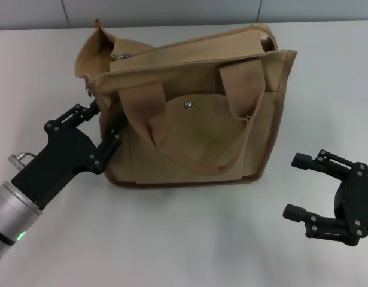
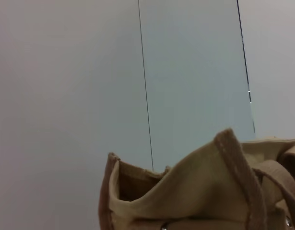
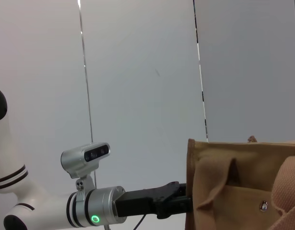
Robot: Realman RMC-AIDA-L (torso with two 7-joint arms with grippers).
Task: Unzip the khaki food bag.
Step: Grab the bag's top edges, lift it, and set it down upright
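Left gripper (image 1: 103,127) is closing on the bag (image 1: 195,119) side; right gripper (image 1: 306,188) wide (idle). Bag may drag, unbraced.

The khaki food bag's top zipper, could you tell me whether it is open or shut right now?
Open, at least at the left end: the khaki food bag gapes there, its top edges parted. The left gripper is closing on that side; the right gripper hangs open nearby.

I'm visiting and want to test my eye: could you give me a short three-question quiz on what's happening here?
1. True or false: the right gripper is touching the khaki food bag.
2. Which gripper is at the bag's side: A left, B right?
3. Fill in: a metal ___ sits on the front pocket.

Key: 1 false, it hangs open, apart from the bag. 2 A, the left gripper. 3 snap.
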